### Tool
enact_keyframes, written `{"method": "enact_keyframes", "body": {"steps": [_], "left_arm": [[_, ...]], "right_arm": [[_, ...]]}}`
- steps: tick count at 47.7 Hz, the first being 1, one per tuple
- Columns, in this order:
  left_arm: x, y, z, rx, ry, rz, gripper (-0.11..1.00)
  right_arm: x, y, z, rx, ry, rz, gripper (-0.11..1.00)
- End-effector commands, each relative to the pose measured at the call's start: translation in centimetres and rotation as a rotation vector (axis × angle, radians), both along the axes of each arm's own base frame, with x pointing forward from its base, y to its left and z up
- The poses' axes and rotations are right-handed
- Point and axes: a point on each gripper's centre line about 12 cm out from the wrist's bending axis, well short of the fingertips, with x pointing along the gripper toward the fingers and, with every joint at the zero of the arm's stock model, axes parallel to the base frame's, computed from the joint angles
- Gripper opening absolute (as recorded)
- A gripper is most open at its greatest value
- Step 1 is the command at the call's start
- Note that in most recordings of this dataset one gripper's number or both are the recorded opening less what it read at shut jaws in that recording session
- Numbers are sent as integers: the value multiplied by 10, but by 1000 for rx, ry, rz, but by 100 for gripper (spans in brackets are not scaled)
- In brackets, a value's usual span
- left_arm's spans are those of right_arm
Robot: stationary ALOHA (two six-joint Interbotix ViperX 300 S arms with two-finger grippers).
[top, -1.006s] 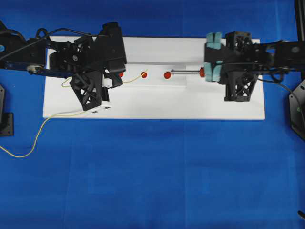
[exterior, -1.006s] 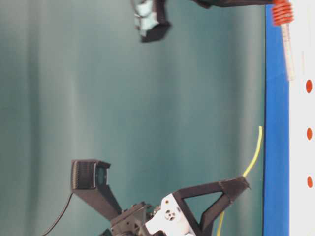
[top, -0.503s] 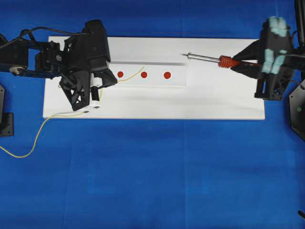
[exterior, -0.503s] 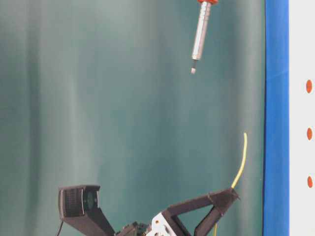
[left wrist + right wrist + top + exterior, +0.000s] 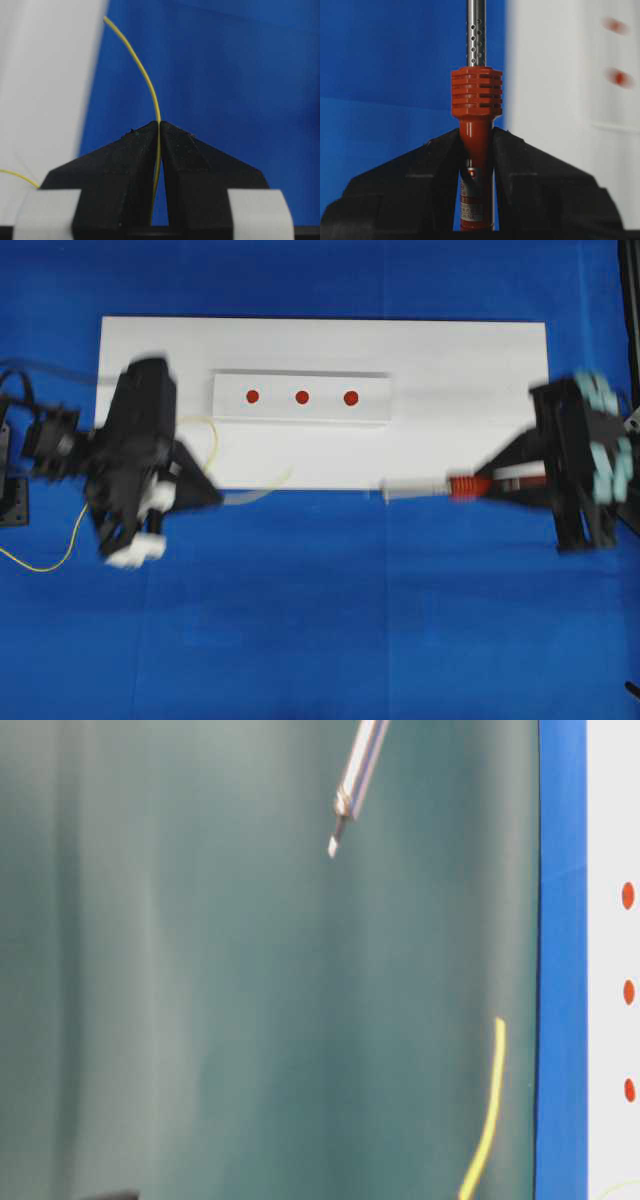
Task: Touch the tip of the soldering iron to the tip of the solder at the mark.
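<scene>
L hand [image 5: 159,150] was clamped on thin yellow solder [image 5: 145,75] by the board's [image 5: 450,380] front-left corner. R hand [image 5: 476,155] gripped red-handled, silver-shafted iron [image 5: 476,95] off its front edge.

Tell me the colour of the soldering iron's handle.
Red-orange; the soldering iron shows it best in the right wrist view.
</scene>
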Motion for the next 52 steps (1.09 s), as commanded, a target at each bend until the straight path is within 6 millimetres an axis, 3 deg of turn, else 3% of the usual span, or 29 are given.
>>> {"method": "enact_keyframes", "body": {"steps": [1, 11, 30, 36, 43, 52], "left_arm": [[-7, -26, 8, -36, -46, -70, 2], [-18, -59, -18, -67, -53, -165, 2], [-10, -77, -108, -54, 3, -202, 2], [-6, -78, -127, -37, 46, -202, 2], [-6, -79, -130, -28, 51, -207, 2], [-7, -78, -132, -14, 68, -212, 2]], "right_arm": [[7, 20, 3, 27, -6, 57, 6], [23, 45, -32, 35, 135, 83, 6], [50, 67, -99, 41, 197, 112, 6], [54, 70, -118, 43, 210, 116, 6], [58, 76, -137, 53, 223, 118, 6], [57, 79, -146, 66, 235, 109, 6]]}}
